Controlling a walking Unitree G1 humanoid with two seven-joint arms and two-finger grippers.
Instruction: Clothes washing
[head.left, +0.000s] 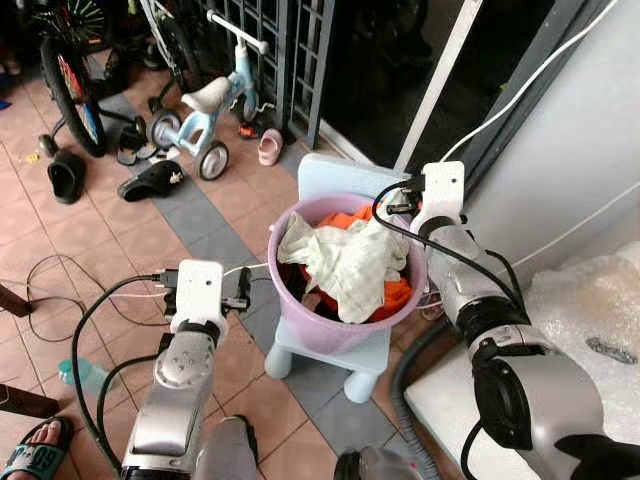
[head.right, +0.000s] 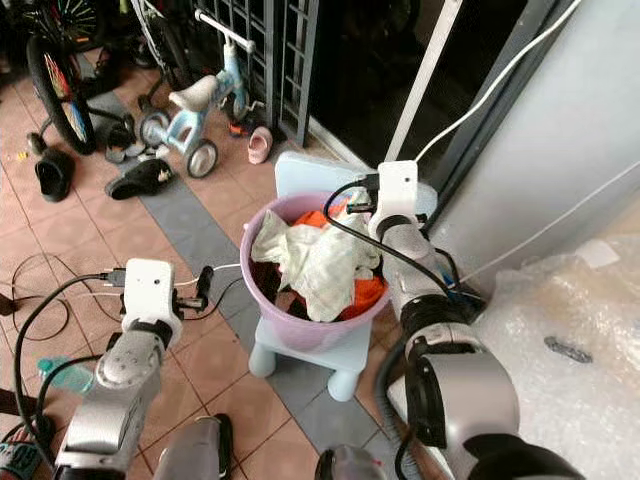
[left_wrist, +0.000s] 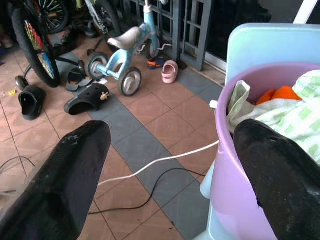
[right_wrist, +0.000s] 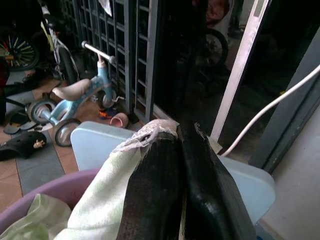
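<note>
Tiled floor lies open on the robot's left, crossed by a white cable; a grey wall closes the right. The purple tub of clothes sits on a pale blue stool. The right gripper pinches a pale green cloth shut; the left gripper hangs wide open beside the tub.

Home porch: tricycle, sandals, laundry basin
</note>
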